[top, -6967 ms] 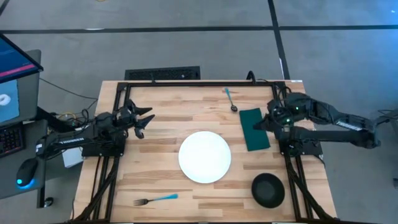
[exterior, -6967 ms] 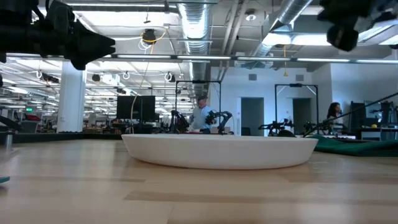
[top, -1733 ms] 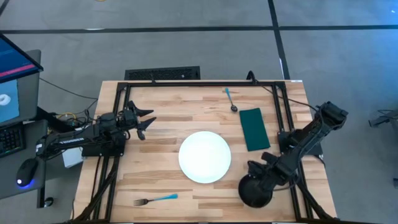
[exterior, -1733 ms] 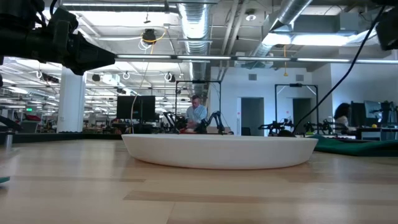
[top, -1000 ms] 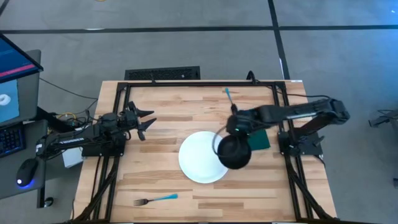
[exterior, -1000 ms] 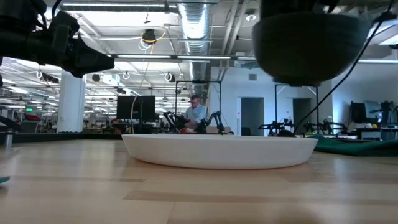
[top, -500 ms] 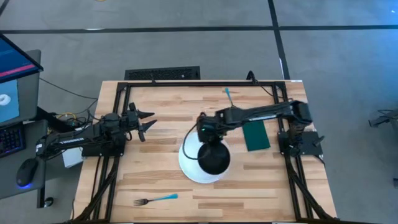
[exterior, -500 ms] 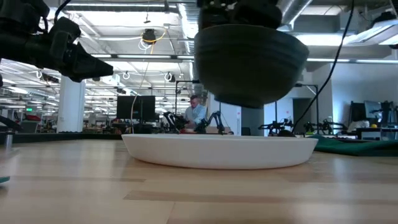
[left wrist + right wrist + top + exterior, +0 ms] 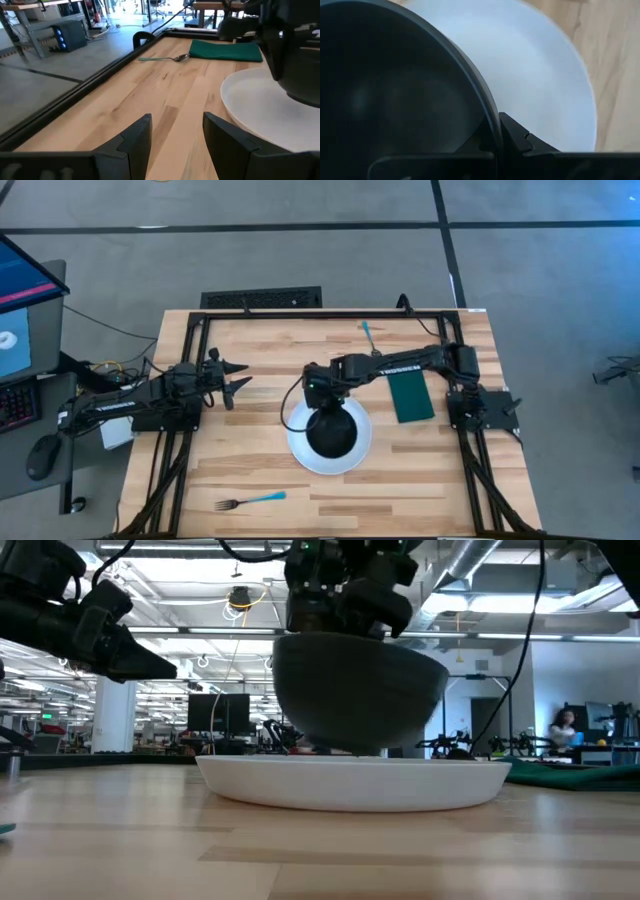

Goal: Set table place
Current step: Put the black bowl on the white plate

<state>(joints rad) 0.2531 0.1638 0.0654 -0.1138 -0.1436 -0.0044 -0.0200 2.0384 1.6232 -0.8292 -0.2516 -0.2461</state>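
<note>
The small black bowl [image 9: 333,430] hangs low over the middle of the round white plate [image 9: 300,448], held by my right gripper [image 9: 321,396], which reaches in from the table's right. In the low view the bowl [image 9: 360,690] sits just above the plate [image 9: 355,785]; whether they touch I cannot tell. The dark green napkin [image 9: 410,388] lies flat to the right of the plate, and the blue-handled spoon [image 9: 372,338] lies beyond it near the far edge. The blue-handled fork [image 9: 250,501] lies near the near edge. My left gripper [image 9: 232,380] hovers open, left of the plate. My right gripper is shut on the bowl's rim [image 9: 491,117] on its far side, one finger [image 9: 475,142] inside the bowl and one [image 9: 520,137] outside. The fingers come from above, pointing down. The bowl hangs upright below them, over the plate.
A black metal frame [image 9: 300,313] runs along the table's edges. Bare wood lies left of the plate and along the near edge beside the fork. In the left wrist view the plate [image 9: 260,107], napkin [image 9: 225,50] and spoon [image 9: 165,58] lie ahead of the open fingers.
My right gripper has picked up the bowl from the table's near right and carried it toward the table's left, to over the plate's middle, and lowered it to just over the plate. It has stayed shut on the rim.
</note>
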